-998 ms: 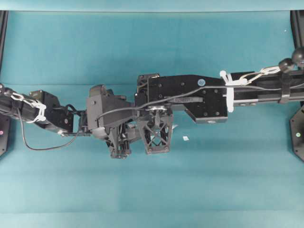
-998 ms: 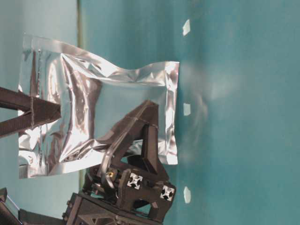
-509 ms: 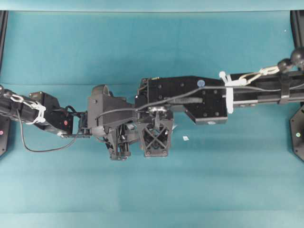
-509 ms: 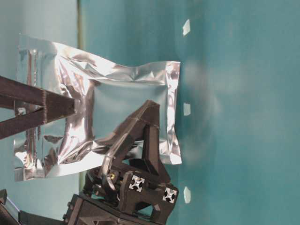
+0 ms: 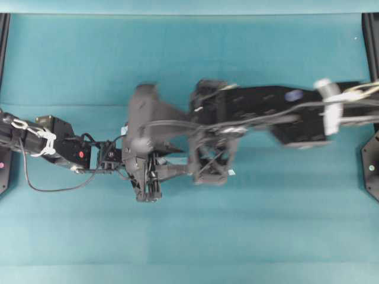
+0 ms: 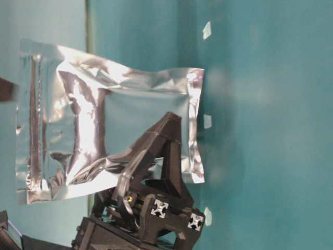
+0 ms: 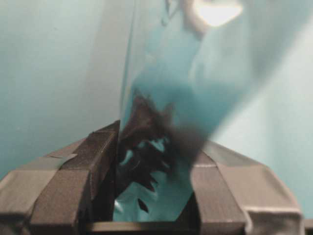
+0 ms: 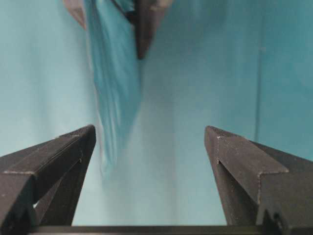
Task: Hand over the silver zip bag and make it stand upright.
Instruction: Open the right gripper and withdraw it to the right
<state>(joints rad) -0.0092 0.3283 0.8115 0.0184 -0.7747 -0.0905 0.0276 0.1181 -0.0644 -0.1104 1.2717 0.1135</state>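
The silver zip bag (image 6: 109,120) is held by the left end effector (image 7: 151,171), whose fingers are closed on one edge of it, as is seen in the left wrist view. In the table-level view the bag is seen broadside, with its far sealed edge close to the teal counter (image 6: 270,130); whether it touches cannot be told.

A second ago the right end effector (image 8: 149,156) was clamped on the bag's other end. It has since been released: its fingers are now spread wide with nothing between them, and the arm is being drawn away to the right, blurred in the overhead view.

The handover is thus judged complete. What remains is for the bag to be stood upright on the counter and let go.
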